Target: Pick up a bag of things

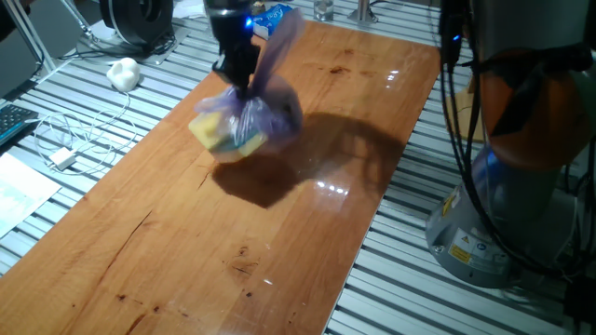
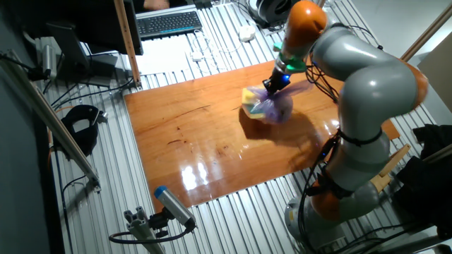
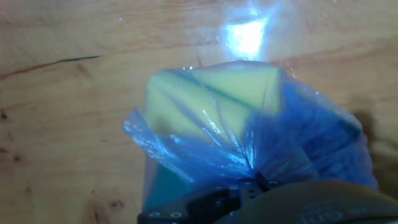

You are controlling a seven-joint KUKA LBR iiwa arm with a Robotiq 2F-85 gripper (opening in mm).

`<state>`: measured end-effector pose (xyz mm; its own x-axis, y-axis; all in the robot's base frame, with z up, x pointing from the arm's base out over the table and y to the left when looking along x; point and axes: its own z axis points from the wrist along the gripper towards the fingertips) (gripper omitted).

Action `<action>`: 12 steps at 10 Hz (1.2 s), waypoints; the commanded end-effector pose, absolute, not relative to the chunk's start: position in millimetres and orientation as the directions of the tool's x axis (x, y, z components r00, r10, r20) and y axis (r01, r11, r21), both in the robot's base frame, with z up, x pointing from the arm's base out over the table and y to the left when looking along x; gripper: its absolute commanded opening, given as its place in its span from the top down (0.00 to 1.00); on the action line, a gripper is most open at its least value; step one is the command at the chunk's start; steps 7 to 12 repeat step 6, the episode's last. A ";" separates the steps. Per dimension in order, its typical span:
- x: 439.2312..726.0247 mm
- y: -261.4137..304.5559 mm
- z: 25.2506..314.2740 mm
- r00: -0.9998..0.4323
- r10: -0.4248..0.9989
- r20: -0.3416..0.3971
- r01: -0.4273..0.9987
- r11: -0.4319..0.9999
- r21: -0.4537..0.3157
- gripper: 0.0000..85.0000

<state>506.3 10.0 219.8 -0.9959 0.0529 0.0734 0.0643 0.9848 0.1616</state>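
In the hand view the bag of things [image 3: 249, 143] filled most of the picture directly under the claw [image 3: 249, 186], its gathered neck pinched between the dark fingers. The bulging body hung below the grip, while the twisted tail [image 1: 279, 42] rose past the claw [image 1: 238, 82], so the long axis ran roughly upright, tilted toward the far end of the table [image 1: 186, 270]. From one fixed view the bag [image 1: 247, 121] appeared lifted, with a dark shadow on the wood beneath it, over the far half of the table, nearer the left long edge.

The table was glossy reddish-brown wood with dark grain marks and light glare, set on ribbed metal slats [image 1: 419, 233]. A white lumpy wad [image 1: 123, 72] lay off its far left corner, and a keyboard [image 2: 168, 23] farther off.

The bag was thin, translucent purple-blue film, crinkled, with a yellow block [image 3: 205, 99] showing through.
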 end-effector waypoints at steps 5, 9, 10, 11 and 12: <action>487.4 7.5 261.9 -0.993 0.117 0.014 0.117 0.991 0.065 1.00; 482.9 5.7 265.0 -0.992 0.127 0.020 0.128 0.990 0.051 1.00; 482.9 5.7 265.0 -0.992 0.127 0.020 0.128 0.990 0.051 1.00; 482.9 5.7 265.0 -0.992 0.127 0.020 0.128 0.990 0.051 1.00; 482.9 5.7 265.0 -0.992 0.127 0.020 0.128 0.990 0.051 1.00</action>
